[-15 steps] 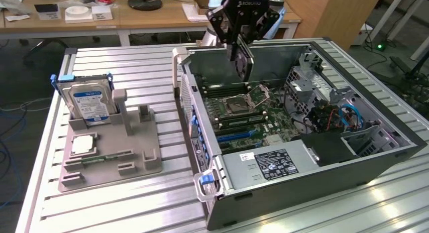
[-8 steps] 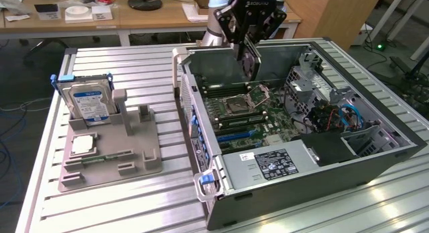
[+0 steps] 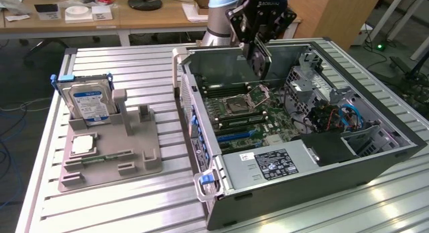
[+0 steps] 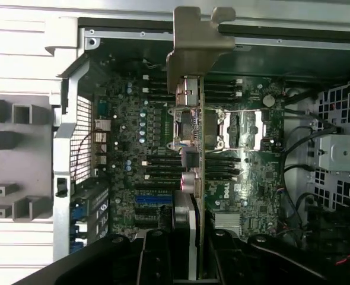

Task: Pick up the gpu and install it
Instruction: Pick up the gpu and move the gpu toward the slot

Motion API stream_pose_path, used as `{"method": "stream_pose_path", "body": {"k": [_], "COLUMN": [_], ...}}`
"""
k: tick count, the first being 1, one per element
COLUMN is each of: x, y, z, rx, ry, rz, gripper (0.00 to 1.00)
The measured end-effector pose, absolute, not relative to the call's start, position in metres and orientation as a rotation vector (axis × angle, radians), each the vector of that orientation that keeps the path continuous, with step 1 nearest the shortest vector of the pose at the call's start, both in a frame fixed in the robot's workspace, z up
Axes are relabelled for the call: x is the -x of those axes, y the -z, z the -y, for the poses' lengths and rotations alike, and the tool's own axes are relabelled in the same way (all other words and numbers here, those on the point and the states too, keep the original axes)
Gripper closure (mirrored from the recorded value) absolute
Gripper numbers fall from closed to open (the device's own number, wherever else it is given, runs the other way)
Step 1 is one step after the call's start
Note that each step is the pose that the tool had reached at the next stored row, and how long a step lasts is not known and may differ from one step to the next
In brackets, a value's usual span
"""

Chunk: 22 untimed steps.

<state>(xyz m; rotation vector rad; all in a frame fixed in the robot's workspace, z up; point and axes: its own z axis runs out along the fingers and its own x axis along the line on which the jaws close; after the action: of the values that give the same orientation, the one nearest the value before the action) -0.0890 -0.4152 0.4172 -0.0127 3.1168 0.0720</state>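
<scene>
Gpu point(image 3: 260, 67) hangs on edge over the open computer case point(image 3: 375, 157) — clamped between the gripper's point(image 3: 257, 42) narrowly parted fingers, silver bracket point(image 4: 196, 41) outermost — seemingly clear of the motherboard point(image 4: 127, 136), though contact is hard to judge.

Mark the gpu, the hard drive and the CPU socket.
gpu point(image 4: 190, 45), wrist view, on its silver metal bracket.
hard drive point(image 3: 90, 103), exterior view, on its blue-white label.
CPU socket point(image 3: 236, 105), exterior view, on the middle of the socket.

Robotics lab, slatted aluminium workbench point(image 3: 134, 203), open computer tower point(image 3: 302, 190), robot arm point(image 3: 221, 22), cluttered desks point(image 3: 154, 18) behind.
</scene>
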Motion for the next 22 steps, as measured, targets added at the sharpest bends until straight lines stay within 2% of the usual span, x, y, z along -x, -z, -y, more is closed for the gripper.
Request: {"method": "stream_pose_path", "body": {"k": [16, 22], "x": [0.037, 0.035], "y": [-0.417, -0.417], "z": [0.415, 0.415], "rx": [0.013, 0.013], "ry": [-0.072, -0.072], "rz": [-3.117, -3.117], "gripper": [0.72, 0.72]}}
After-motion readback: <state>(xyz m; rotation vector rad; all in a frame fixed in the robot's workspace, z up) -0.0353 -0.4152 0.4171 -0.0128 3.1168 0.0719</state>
